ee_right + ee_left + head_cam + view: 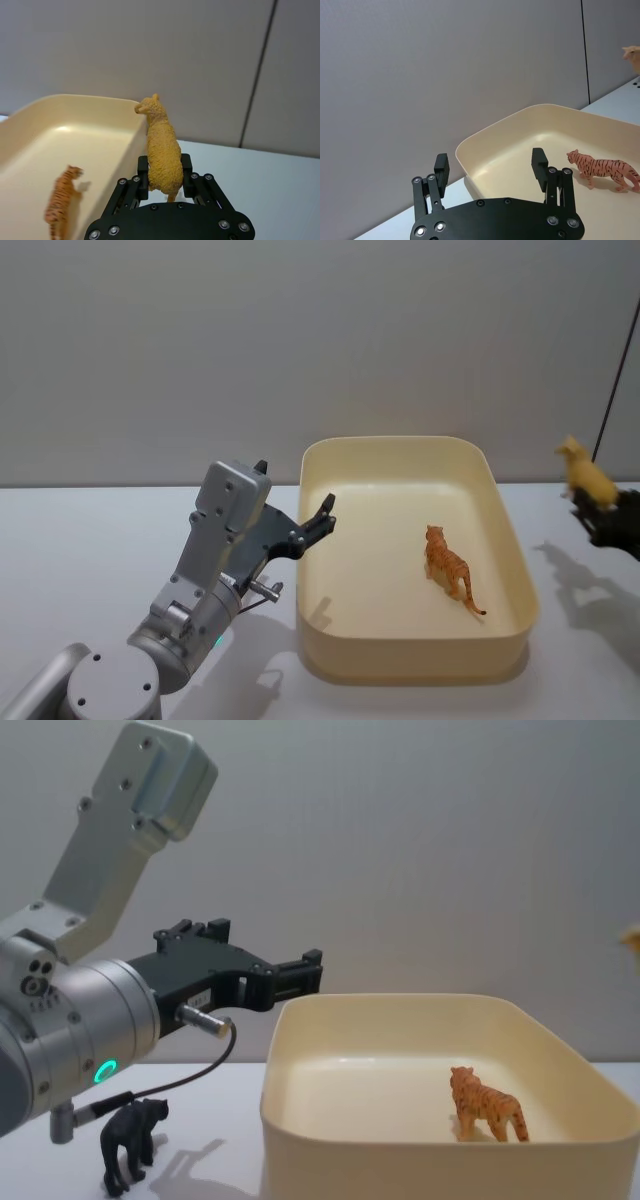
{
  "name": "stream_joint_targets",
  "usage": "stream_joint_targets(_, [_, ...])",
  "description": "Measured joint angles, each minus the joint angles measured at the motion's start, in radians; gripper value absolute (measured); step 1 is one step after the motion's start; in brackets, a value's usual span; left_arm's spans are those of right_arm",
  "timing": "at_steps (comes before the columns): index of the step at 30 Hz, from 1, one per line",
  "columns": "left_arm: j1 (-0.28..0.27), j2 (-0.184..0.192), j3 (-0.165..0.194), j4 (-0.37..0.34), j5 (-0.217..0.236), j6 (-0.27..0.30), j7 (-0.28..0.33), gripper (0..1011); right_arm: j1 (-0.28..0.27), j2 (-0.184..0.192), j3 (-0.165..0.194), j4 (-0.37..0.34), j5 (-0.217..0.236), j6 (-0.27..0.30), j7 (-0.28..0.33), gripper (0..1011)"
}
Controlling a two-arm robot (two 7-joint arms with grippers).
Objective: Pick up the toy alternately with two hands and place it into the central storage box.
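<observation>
The cream-yellow storage box [400, 443] sits mid-table with an orange striped tiger toy [450, 570] standing inside it. My left gripper [322, 515] hovers open and empty just above the box's left rim; its two black fingers [441, 167] frame the box's left corner. My right gripper [165, 175] is shut on a yellow woolly animal toy [162, 145], held in the air beyond the box's right side [585, 475]. A black panther toy [130, 1140] stands on the table beneath my left arm.
The white table [90, 540] stretches left of the box, backed by a plain grey wall. A dark vertical seam or cable [615, 370] runs down the wall at the far right. My left forearm [70, 1020] looms large at the near left.
</observation>
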Motion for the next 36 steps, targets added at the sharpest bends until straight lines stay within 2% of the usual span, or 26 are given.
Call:
stream_joint_targets(6, [0.0, 0.0, 0.0, 0.0, 0.0, 0.0, 0.0, 1002, 0.038, -0.033, -0.031, -0.023, -0.008, 0.044, 0.034, 346])
stream_joint_targets(14, [0.0, 0.0, 0.0, 0.0, 0.0, 0.0, 0.0, 1002, 0.088, -0.078, -0.077, -0.019, -0.063, 0.102, 0.067, 357])
stream_joint_targets(22, [0.0, 0.0, 0.0, 0.0, 0.0, 0.0, 0.0, 1002, 0.117, -0.102, -0.102, -0.008, -0.097, 0.13, 0.086, 580])
stream_joint_targets(26, [0.0, 0.0, 0.0, 0.0, 0.0, 0.0, 0.0, 1001, 0.127, -0.111, -0.111, -0.004, -0.109, 0.141, 0.092, 745])
stream_joint_targets(30, [0.003, 0.003, -0.001, -0.004, -0.001, 0.001, 0.001, 1001, 0.131, -0.115, -0.116, -0.001, -0.115, 0.146, 0.095, 830])
stream_joint_targets(36, [0.035, 0.027, -0.009, -0.044, -0.017, 0.017, 0.042, 1001, 0.139, -0.121, -0.122, 0.001, -0.124, 0.153, 0.1, 1001])
